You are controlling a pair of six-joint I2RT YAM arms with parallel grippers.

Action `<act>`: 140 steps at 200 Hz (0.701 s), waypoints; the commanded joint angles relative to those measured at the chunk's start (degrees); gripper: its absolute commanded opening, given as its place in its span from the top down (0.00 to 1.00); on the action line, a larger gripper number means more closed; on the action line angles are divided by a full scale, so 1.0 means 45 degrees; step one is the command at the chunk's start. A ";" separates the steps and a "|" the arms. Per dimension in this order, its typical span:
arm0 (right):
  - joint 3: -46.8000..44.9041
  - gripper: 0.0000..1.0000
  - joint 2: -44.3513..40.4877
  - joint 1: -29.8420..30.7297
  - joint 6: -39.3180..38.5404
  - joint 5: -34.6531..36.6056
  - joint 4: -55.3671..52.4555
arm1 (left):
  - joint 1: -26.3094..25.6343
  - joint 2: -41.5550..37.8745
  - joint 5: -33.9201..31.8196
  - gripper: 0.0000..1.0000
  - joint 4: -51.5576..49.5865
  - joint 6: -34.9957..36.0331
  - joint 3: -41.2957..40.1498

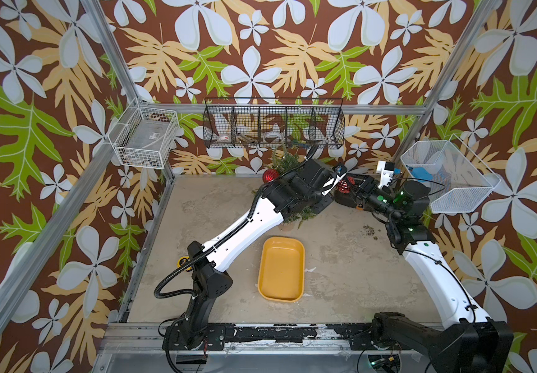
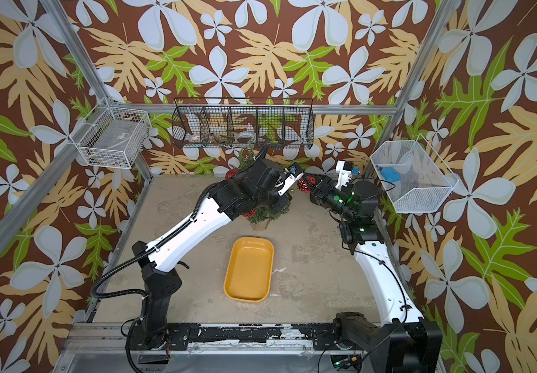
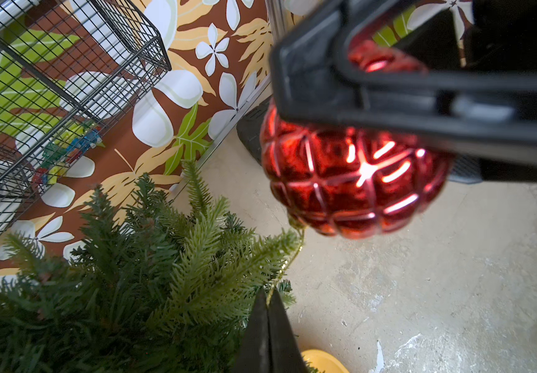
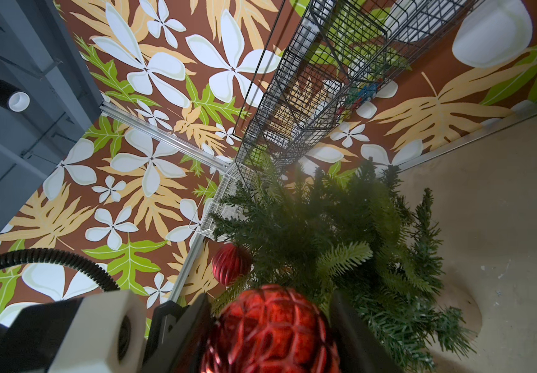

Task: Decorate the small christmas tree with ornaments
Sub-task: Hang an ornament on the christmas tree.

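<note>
Shiny red lattice bauble (image 4: pixel 270 332) clamped steady in right gripper (image 4: pixel 270 306) | left gripper (image 3: pixel 268 298) pinches gold string (image 3: pixel 288 261), likely to loop onto bushy dark-green fir (image 3: pixel 151 258)

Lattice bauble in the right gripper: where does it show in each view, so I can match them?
In a top view: lattice bauble, small, between the two arms' ends near the back wall.
In a top view: the same spot.
Left wrist: large and glossy.
Right wrist: close up, in the right gripper.
Shared landmark: small christmas tree, beside it everywhere.
</note>
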 commanded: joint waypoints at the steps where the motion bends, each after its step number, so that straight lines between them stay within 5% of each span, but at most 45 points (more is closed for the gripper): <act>1: 0.0184 0.60 -0.0086 0.0009 -0.0074 -0.0008 0.0235 | -0.0003 -0.0097 -0.0036 1.00 0.0024 -0.0051 0.0121; 140: 0.0130 0.61 0.0050 0.0044 -0.0416 0.0181 -0.0085 | -0.0022 0.0131 0.0123 1.00 -0.0020 0.0037 0.0189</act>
